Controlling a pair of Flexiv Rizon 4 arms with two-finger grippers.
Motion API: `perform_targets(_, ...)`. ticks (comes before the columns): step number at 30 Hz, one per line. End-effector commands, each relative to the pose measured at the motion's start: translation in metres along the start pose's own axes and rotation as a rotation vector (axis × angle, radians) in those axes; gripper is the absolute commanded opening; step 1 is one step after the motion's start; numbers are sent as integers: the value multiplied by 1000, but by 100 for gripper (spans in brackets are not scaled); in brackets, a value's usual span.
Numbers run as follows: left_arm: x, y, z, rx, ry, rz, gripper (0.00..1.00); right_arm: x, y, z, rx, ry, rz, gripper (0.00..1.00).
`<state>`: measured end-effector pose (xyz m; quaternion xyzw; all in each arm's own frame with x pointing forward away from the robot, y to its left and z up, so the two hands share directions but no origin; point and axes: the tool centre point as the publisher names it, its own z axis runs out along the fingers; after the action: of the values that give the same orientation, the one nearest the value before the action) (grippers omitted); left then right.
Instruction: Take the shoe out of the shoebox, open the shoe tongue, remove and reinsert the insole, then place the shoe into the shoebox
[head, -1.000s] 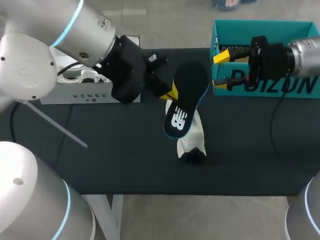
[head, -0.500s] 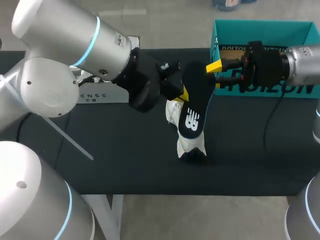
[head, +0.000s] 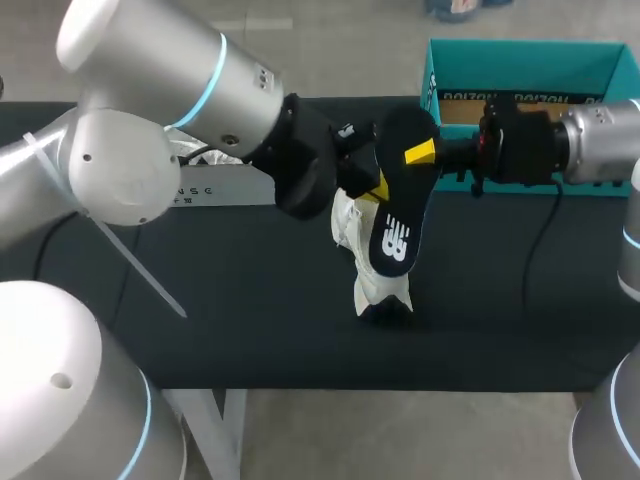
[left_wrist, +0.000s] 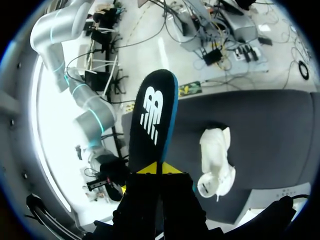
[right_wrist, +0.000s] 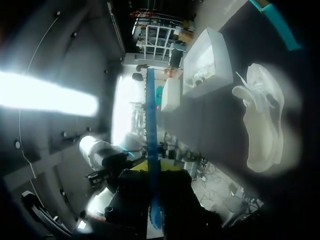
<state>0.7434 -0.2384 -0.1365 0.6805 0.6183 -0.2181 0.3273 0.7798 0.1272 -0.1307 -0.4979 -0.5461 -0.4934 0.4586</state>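
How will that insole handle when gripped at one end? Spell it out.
The insole is thin, seen edge-on in the right wrist view, so probably light. It stands out nearly straight from the left gripper, so fairly springy rather than limp. It would likely bend if pushed against the shoe.

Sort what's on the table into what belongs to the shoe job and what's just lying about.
Job:
insole, held in the left tool
white shoe, on the table
teal shoebox

Lying about:
white box, at the table's far left
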Motion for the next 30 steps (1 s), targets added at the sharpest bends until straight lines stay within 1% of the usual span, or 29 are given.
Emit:
perform_targets(1, 0, 1, -8, 15, 36, -7, 87, -4, 1, 1, 1, 0, 3, 0)
perform_targets(2, 1, 0, -9, 22, 47, -13, 100, -6, 2, 2, 3, 0, 5, 0)
perform_targets(5, 1, 0, -15, 55, 91, -18, 100, -14, 3, 3, 11, -5, 13, 0)
perform_targets(9, -1, 1, -25, 108, 193, -17, 100, -24, 2, 6, 29, -12, 29, 0)
perform_targets(10, -1, 2, -26, 112, 203, -16, 100, -26, 2, 8, 36, -17, 32, 0)
perform_targets(12, -2, 6, -30, 138, 261, 1, 100, -32, 1, 10, 51, -25, 39, 0)
perform_targets(14, -4, 9, -32, 142, 278, 22, 100, -38, 0, 12, 63, -31, 47, 0)
perform_targets(15, -5, 12, -33, 152, 299, 30, 100, -40, -1, 13, 69, -32, 52, 0)
perform_targets(19, -9, 20, -36, 153, 346, 39, 100, -47, -4, 17, 89, -45, 58, 0)
perform_targets(22, -16, 26, -40, 149, 383, 40, 100, -55, -5, 20, 107, -91, 55, 0)
perform_targets(26, -21, 32, -45, 150, 425, 40, 100, -64, -5, 22, 115, -98, 68, 0)
perform_targets(30, -24, 39, -52, 164, 503, 43, 100, -72, -5, 23, 117, -106, 81, 0)
